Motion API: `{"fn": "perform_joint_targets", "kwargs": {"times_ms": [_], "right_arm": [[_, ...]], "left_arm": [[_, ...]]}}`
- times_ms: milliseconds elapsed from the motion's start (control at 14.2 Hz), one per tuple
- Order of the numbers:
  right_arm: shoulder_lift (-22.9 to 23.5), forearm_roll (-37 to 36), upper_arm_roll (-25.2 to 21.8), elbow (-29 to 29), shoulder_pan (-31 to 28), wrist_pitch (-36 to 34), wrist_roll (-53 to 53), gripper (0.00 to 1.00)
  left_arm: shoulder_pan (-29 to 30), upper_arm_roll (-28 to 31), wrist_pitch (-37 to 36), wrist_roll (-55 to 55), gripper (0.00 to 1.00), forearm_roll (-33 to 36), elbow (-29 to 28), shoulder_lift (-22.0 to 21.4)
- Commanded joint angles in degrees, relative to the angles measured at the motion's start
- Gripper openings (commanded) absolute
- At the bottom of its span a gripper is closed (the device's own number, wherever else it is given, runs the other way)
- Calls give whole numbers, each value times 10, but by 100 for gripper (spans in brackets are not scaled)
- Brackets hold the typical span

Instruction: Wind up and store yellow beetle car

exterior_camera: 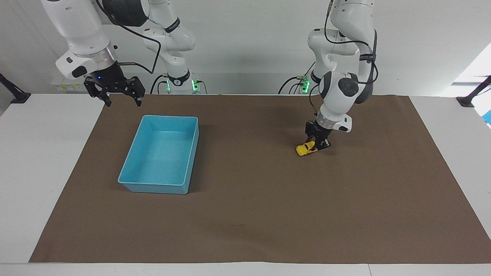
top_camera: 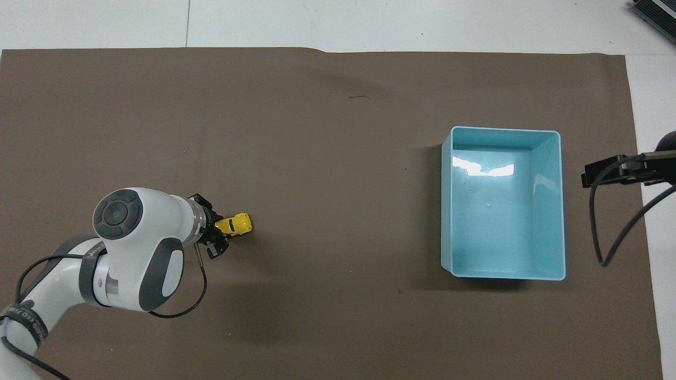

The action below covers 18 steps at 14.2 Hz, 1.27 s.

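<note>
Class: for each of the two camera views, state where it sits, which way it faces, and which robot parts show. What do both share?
Facing view: high across the table, looking at the robots; both arms show, cut off at the top.
Overhead view: above the robots' end, looking steeply down; left arm, a bit of the right.
Shared: yellow beetle car in the left gripper, blue bin, brown mat; right gripper waits.

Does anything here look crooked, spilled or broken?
Nothing stands out. The left tool grips the yellow beetle car on the brown mat, and the blue bin sits upright and empty.
</note>
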Motion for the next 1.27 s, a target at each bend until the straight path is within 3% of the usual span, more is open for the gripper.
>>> {"fn": "perform_joint_targets", "kwargs": {"times_ms": [0,141,282,1198], "right_arm": [[3,-1,3,6,-7,-3,-14,100],[3,-1,3,6,-6,-2,-14,100],[3,-1,3,6,-7,-2,-14,100],[3,-1,3,6,-7,-3,-14,100]], "left_arm": [[20,1,-27,12,100,18,40,23],[20,0,-110,18,100,23,113,28],[20,0,-143,33,100,24,150,27],[19,0,-144,33,100,24,178,23]]}}
